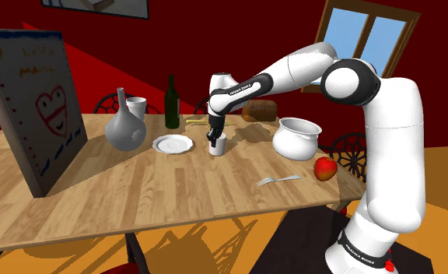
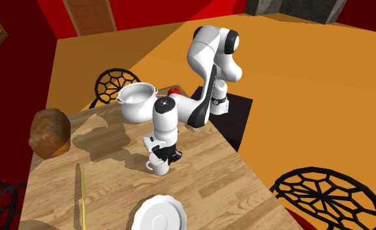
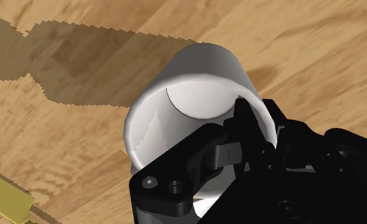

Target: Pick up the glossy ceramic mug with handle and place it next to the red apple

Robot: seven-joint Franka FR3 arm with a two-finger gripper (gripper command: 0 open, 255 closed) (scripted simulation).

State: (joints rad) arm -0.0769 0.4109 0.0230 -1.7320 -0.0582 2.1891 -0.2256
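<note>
A plain white mug [image 1: 219,145] stands upright near the middle of the wooden table [image 1: 137,194], between the white plate and the white pot. My black gripper [image 1: 212,138] comes down on it from above and is shut on its rim. In the wrist view one finger sits inside the mug [image 3: 195,89] and the other outside its wall; the gripper [image 3: 239,137] clasps that wall. The handle shows on the mug's left side in the second exterior view. The second exterior view has the mug [image 2: 158,167] under the gripper [image 2: 159,157]. The red apple [image 1: 325,167] lies near the table's edge at the shoulder view's right, past the pot.
A white pot [image 1: 296,138] stands between mug and apple, with a fork [image 1: 278,180] in front of it. A white plate [image 1: 173,144], grey vase [image 1: 124,128], dark bottle [image 1: 172,103], second cup [image 1: 136,106], bread loaf [image 1: 260,110] and tall drawing board [image 1: 32,109] share the table.
</note>
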